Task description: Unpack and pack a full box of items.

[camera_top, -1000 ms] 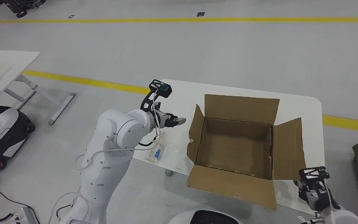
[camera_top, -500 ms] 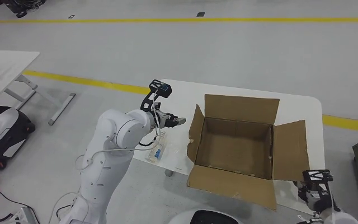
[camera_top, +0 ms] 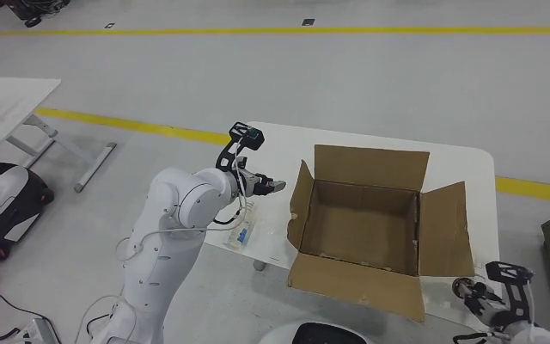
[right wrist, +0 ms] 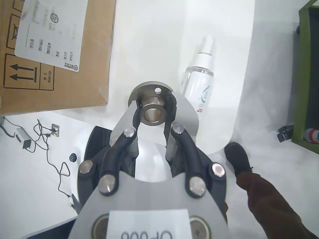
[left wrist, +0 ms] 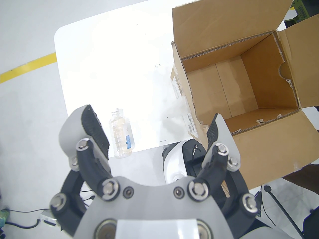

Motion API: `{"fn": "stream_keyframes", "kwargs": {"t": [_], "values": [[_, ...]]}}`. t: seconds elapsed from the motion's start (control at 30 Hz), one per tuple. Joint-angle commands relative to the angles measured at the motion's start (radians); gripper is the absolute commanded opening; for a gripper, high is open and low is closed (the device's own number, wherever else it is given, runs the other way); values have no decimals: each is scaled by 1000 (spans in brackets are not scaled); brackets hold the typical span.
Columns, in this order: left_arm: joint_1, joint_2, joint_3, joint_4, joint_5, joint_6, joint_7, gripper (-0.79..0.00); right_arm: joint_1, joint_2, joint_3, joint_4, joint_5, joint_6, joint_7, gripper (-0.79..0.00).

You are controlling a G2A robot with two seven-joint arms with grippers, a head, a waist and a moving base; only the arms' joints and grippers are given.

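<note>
An open cardboard box [camera_top: 365, 224] stands on the right half of a white table [camera_top: 378, 142], all four flaps folded outward and its brown floor in plain sight from above. To the box's left the left gripper [camera_top: 273, 185] hangs above the tabletop, close to the left flap but apart from it. Its own wrist camera shows the left gripper [left wrist: 152, 115] with jaws spread wide and nothing between the black ribbed pads [left wrist: 96, 128]. A small clear bottle [left wrist: 120, 131] lies on its side below and beyond them, close to the table's front edge and well apart from the box [left wrist: 239, 83]. From overhead, the same bottle [camera_top: 242, 232] sits partly tucked under the left arm. At the table's near right corner, outside the right flap, the right gripper [camera_top: 471, 291] is held low. Its wrist view shows the right gripper [right wrist: 154, 104] clamped on a metal flanged sleeve [right wrist: 149, 93], one finger on either side of the short steel barrel and the bore facing the camera. Just beside it on the table lies a white spray bottle [right wrist: 200, 80], nozzle pointing away from the gripper. The box's outer wall [right wrist: 99, 50] carries a white shipping label [right wrist: 52, 23].
</note>
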State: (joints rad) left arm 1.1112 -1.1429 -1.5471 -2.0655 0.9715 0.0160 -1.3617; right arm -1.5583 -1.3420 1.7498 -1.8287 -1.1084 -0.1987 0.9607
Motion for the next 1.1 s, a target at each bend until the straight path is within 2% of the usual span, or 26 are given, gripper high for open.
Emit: {"fn": "stream_keyframes", "kwargs": {"t": [0.0, 0.37, 0.97, 1.07], "values": [[0, 0, 0, 0, 0, 0, 0, 0, 17, -1, -28, 13, -22, 44, 19, -785], [0, 0, 0, 0, 0, 0, 0, 0, 114, 0, -134, 93, -79, 193, 114, -785], [0, 0, 0, 0, 0, 0, 0, 0, 210, 7, -229, 180, -145, 227, 177, -785], [0, 0, 0, 0, 0, 0, 0, 0, 222, 9, -233, 198, -149, 223, 179, -683]]}}
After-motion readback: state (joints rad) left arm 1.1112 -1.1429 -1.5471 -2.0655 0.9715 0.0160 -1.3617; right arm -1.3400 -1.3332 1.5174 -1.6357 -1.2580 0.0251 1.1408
